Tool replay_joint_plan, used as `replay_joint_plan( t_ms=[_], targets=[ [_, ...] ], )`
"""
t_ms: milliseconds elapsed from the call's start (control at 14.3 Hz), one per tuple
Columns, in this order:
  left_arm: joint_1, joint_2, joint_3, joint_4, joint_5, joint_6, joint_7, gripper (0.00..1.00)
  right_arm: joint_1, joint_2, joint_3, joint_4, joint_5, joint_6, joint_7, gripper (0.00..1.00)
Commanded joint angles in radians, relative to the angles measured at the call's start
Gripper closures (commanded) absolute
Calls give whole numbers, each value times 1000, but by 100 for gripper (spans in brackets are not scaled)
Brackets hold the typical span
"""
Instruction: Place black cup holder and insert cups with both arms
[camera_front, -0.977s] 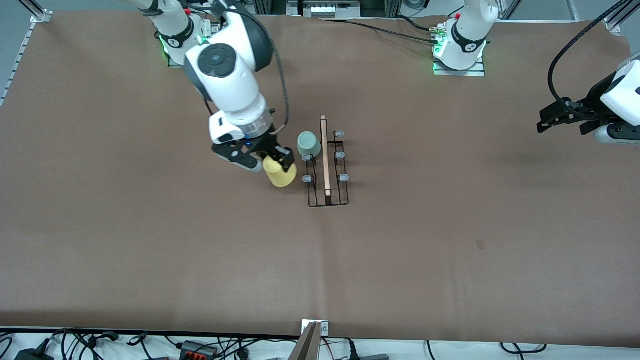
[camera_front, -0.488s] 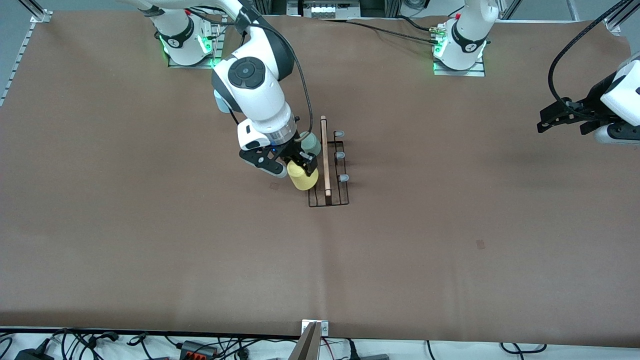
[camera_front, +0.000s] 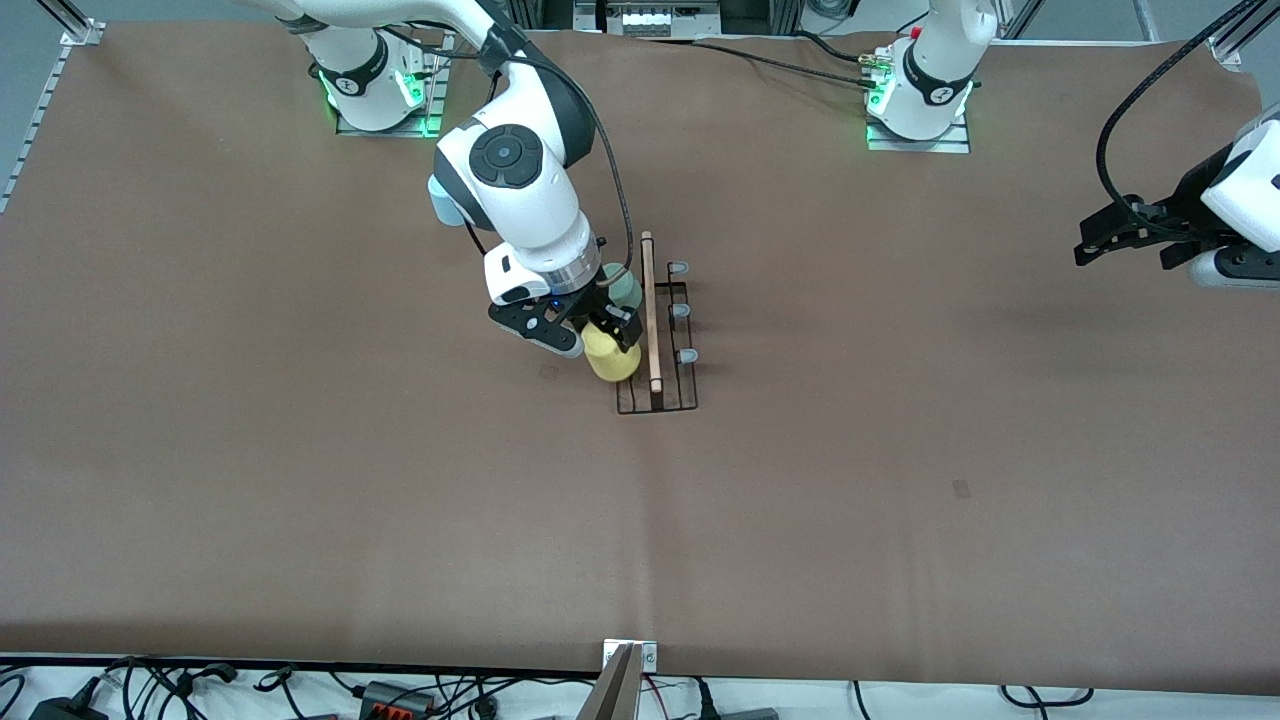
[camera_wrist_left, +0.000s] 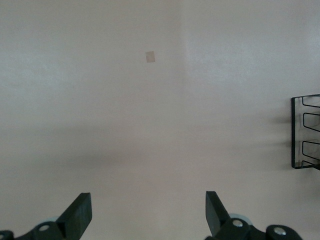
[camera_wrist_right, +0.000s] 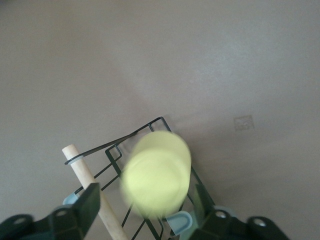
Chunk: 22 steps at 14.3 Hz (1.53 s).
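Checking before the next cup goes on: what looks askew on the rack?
The yellow cup is blurred between the right pincer's opened fingers, apparently dropping onto the black cup holder, not yet settled. Nothing else stands out.

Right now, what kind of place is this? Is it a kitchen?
Not a kitchen, more likely a robot lab. Two white robot arms are bolted to a brown covered table, a metal frame stands at its corner, and power cables lie along the near edge.

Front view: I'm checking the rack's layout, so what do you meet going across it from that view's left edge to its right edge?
Right gripper → yellow cup → wooden rod → blue-tipped pegs → bare table → left gripper.
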<state>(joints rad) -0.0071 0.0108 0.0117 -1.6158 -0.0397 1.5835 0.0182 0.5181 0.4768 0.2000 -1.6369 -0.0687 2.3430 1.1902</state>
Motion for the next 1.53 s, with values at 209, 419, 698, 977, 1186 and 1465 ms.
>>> replay_joint_plan(
  t_ms=[209, 419, 698, 977, 1186, 1465],
  targets=[
    [4, 12, -2, 31, 15, -25, 12, 0, -179, -193, -10, -6, 3, -347, -359, 0],
    [4, 12, -2, 31, 15, -25, 12, 0, -396, -335, -10, -60, 3, -485, -698, 0],
    [4, 12, -2, 31, 15, -25, 12, 0, -677, -467, -13, -60, 13, -599, -889, 0],
    [4, 12, -2, 31, 15, -25, 12, 0, -734, -492, -170, 2, 106, -692, -1085, 0],
    [4, 12, -2, 31, 15, -25, 12, 0, -661, -485, -250, 60, 144, -770, -1112, 0],
    [4, 12, -2, 31, 15, -25, 12, 0, -639, -483, -148, 75, 15, -777, -1098, 0]
  ],
)
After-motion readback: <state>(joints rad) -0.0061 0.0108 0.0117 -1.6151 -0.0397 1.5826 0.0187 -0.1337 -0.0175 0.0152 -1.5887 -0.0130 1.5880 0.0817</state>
